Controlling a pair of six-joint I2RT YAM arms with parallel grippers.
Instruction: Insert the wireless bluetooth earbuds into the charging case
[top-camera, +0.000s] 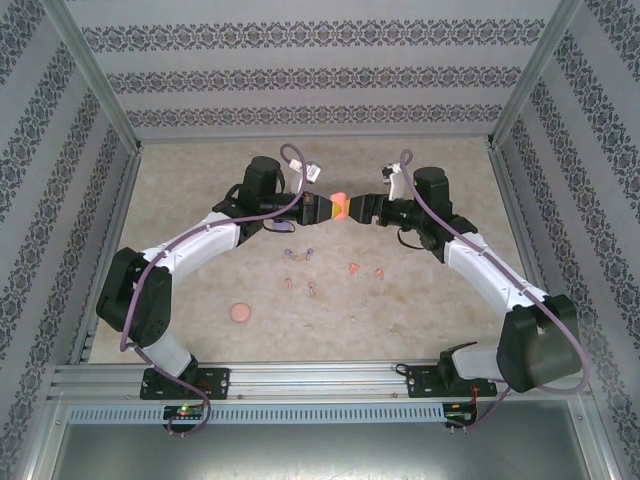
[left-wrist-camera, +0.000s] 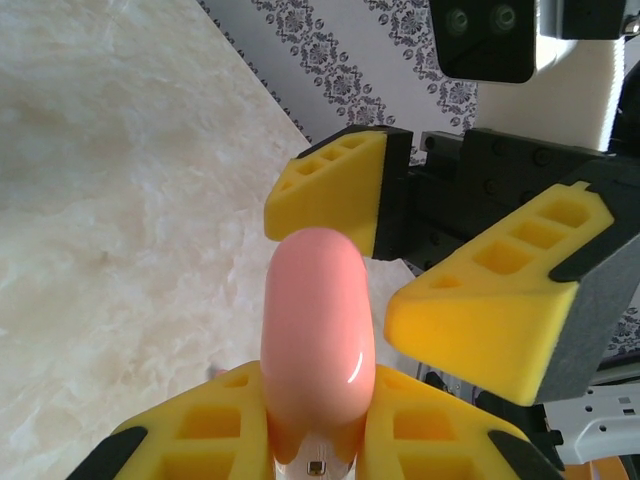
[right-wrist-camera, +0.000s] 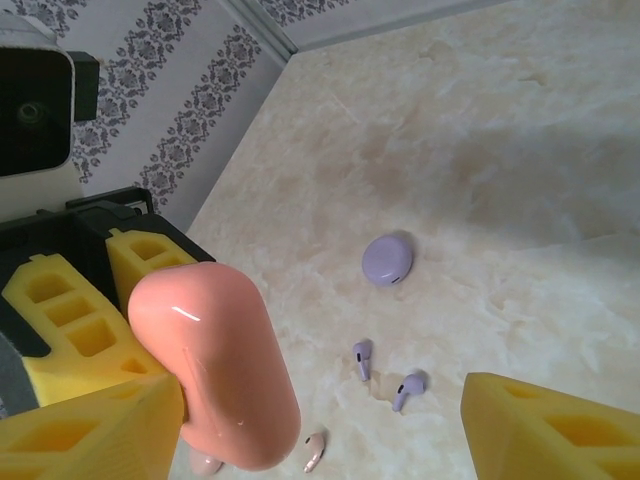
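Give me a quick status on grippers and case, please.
Left gripper shut on coral case, midair. Right gripper open around it. Earbuds on table; nothing obstructing.

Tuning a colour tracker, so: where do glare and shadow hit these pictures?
Left wrist: white highlight low on the pink charging case. Right wrist: thin glint on that case, broad soft shadow across the table. Top external: even light, earbuds tiny.

One high overview, two close wrist views
Top external looks down from behind the arm bases (top-camera: 185, 382) over the whole table (top-camera: 200, 290); the wrist cameras face each other, very near; all three share the pink charging case (top-camera: 340, 207).
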